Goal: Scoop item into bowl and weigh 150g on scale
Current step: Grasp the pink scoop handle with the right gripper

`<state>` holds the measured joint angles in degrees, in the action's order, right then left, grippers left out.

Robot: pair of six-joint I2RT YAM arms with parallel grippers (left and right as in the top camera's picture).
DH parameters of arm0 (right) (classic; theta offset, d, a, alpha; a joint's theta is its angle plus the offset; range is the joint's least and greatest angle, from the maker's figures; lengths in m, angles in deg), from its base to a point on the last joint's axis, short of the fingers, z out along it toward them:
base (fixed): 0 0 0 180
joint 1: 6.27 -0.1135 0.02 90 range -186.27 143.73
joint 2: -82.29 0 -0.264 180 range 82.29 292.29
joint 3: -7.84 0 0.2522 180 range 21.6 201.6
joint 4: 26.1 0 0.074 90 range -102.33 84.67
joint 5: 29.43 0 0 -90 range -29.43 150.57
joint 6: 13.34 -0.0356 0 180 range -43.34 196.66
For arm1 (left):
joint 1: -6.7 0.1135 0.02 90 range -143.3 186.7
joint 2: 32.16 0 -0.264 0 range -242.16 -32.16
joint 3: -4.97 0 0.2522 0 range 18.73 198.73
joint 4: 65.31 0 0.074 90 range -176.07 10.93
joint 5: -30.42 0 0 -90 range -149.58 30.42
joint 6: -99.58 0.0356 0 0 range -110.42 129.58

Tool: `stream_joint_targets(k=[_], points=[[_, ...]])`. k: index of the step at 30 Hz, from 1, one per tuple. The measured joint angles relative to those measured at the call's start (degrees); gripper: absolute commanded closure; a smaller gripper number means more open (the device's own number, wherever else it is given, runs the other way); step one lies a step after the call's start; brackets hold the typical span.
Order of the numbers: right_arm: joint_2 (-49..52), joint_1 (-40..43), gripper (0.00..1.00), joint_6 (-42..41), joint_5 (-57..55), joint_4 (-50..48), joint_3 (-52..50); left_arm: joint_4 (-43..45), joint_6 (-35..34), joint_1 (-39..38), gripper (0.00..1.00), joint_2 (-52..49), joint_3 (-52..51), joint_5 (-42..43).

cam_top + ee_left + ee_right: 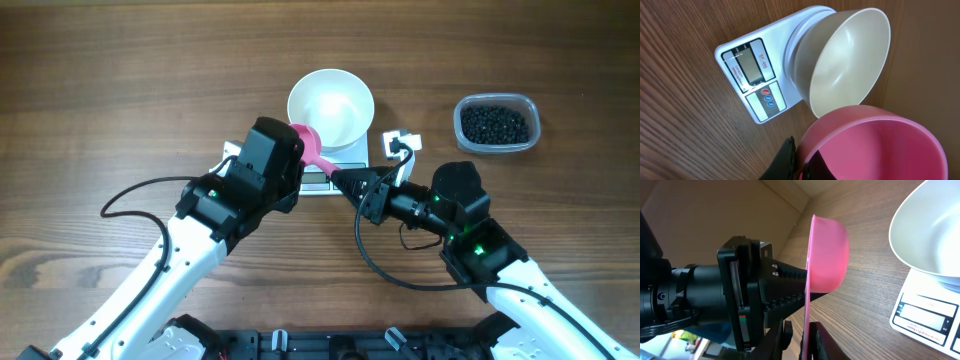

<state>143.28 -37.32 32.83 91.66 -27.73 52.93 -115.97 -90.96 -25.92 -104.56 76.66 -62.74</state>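
Observation:
The pink scoop [308, 140] hangs empty between both arms, just in front of the white bowl [331, 105], which stands empty on the scale [352, 152]. My left gripper [799, 162] is shut on the wall of the scoop's cup [880, 145], one finger outside and one inside. In the right wrist view the scoop's thin handle [805, 325] runs between the fingers of my right gripper [800, 340]. One finger touches the handle and the other stands a small gap off. The item, tiny black beads, fills a clear tub [496, 124] at the far right.
The small white block with a black cable [400, 143] is my right wrist camera. The scale's display [751, 67] and buttons [767, 97] face me. Bare wooden table [120, 90] surrounds everything.

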Motion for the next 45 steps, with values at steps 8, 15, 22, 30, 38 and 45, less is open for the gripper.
stream_joint_targets(k=[8, 15, 22, 30, 38, 45], points=[[0.2, 0.0, 0.8, 0.0, 0.2, 0.0, 0.0, 0.0, 0.4, 0.0, 0.96, 0.0, 0.0, 1.5], [0.2, 0.0, 0.9, 0.0, 0.2, 0.1, 0.0, 0.0, 0.4, 0.0, 0.96, 0.0, 0.0, 2.4], [0.2, 0.1, 0.95, 0.0, 0.1, 0.4, 0.0, 0.0, 0.4, 0.0, 0.96, 0.2, 0.0, 2.6], [0.2, 0.1, 0.93, 0.0, 0.2, 0.4, 0.0, 0.0, 1.2, 0.0, 0.96, 0.3, 0.0, 2.6], [0.2, 0.1, 0.87, -1.0, 0.4, 0.3, 0.0, 0.0, 1.3, 0.0, 0.96, 0.3, 0.0, 2.6], [0.2, 0.1, 0.86, -1.1, 0.4, 0.1, 0.0, 0.0, 1.6, 0.0, 0.96, 0.3, 0.0, 2.9]])
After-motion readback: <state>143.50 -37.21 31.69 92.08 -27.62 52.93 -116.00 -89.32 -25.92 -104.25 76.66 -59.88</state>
